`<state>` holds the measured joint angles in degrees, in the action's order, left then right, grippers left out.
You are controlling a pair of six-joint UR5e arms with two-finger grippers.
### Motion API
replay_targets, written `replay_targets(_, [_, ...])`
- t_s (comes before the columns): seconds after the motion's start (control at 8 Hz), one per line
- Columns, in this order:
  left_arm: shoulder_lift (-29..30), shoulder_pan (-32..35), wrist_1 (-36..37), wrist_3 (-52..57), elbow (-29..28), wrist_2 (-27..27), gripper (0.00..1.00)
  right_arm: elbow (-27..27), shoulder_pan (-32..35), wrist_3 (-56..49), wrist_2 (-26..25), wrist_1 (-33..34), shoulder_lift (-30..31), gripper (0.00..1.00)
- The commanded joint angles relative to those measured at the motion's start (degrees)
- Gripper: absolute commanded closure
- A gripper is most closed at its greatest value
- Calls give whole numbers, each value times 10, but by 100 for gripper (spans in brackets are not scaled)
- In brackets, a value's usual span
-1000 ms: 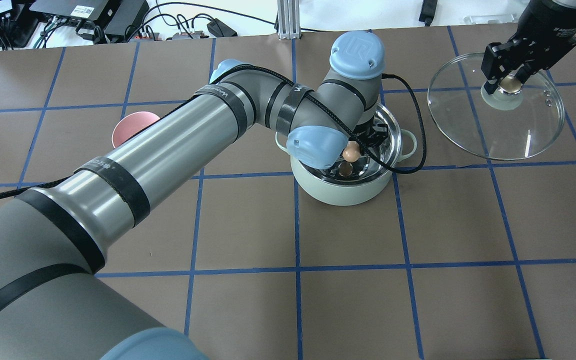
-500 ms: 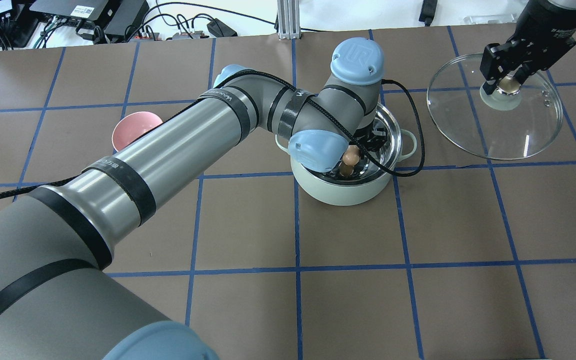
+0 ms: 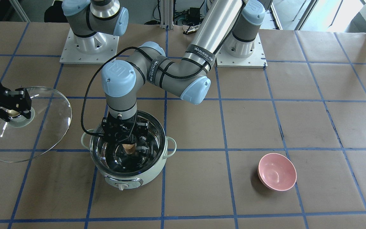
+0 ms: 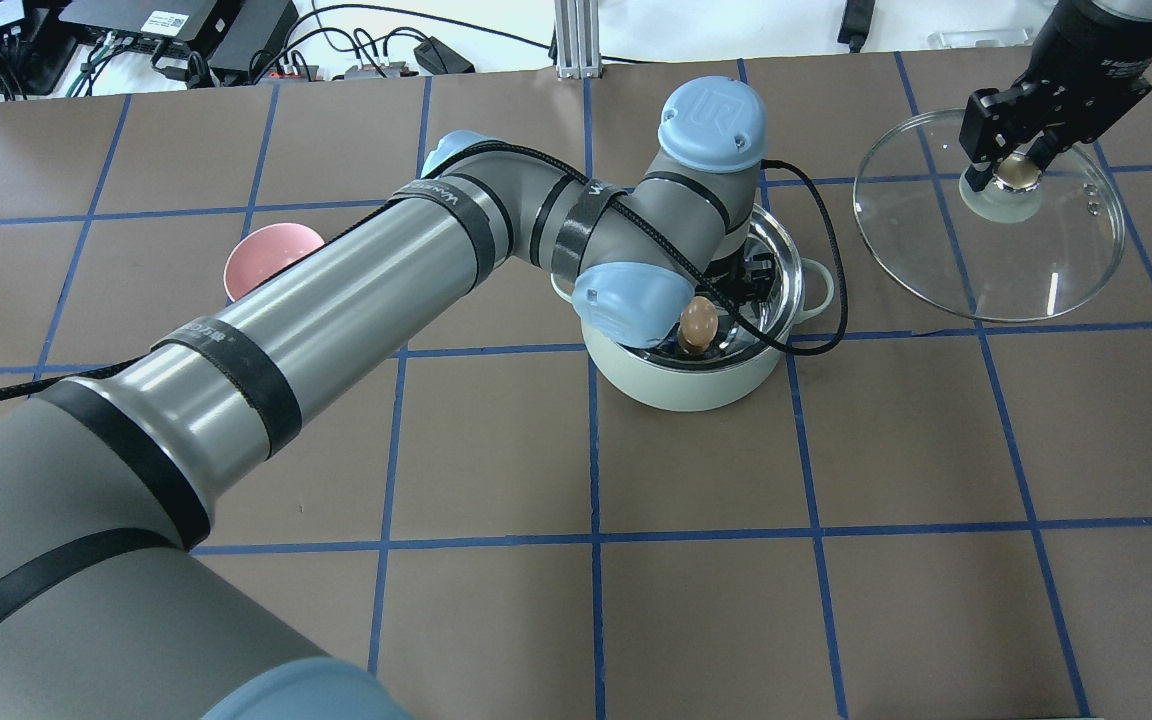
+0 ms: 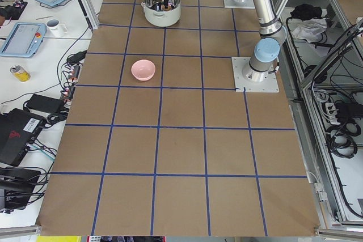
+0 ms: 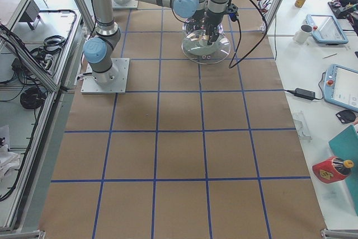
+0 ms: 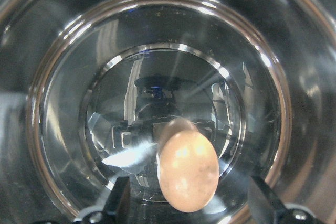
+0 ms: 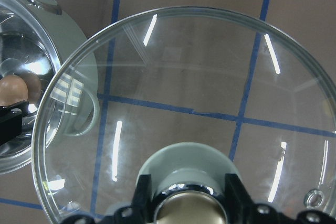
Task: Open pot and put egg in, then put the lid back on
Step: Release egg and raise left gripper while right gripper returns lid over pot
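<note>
The mint-green pot point(image 4: 676, 385) stands open at the table's middle, also in the front view point(image 3: 151, 173). My left gripper point(image 3: 127, 140) reaches down inside it. In the left wrist view its fingers point(image 7: 118, 203) stand wide apart and do not touch the tan egg point(image 7: 188, 174), which sits between them over the steel bottom. The egg also shows in the overhead view point(image 4: 698, 322). My right gripper point(image 4: 1011, 170) is shut on the knob point(image 8: 189, 211) of the glass lid point(image 4: 1026, 260) and holds the lid to the pot's right.
A pink bowl point(image 3: 277, 171) stands on the table on my left side, partly behind my left arm in the overhead view point(image 4: 266, 250). The left arm's black cable point(image 4: 836, 270) loops over the pot's right handle. Cables and boxes lie beyond the table's far edge.
The egg has moved lower in the pot, toward its near wall in the overhead view. The left wrist has shifted slightly. The right gripper and the lid have stayed almost still.
</note>
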<state>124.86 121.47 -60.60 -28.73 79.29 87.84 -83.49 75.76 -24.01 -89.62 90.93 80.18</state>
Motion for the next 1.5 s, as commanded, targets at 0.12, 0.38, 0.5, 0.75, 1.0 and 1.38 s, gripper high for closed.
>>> replay_targets(0.12, [-98,-3,-34,10,5,6,0,0,2,0,1,2,0,100])
replay_targets(0.38, [-159,-58,-83,49,23,26,0,0,3,7,2,1,2,100])
replay_targets(0.5, [-187,-128,-96,61,31,23,0,2,20,34,8,0,8,100])
replay_targets(0.75, [-245,-246,-165,137,37,26,0,3,96,131,16,23,2,100])
replay_targets(1.0, [-317,-336,-236,183,37,33,0,3,177,228,16,36,-11,100])
replay_targets(1.38, [-326,-322,-249,169,46,42,0,2,263,326,15,91,-55,100])
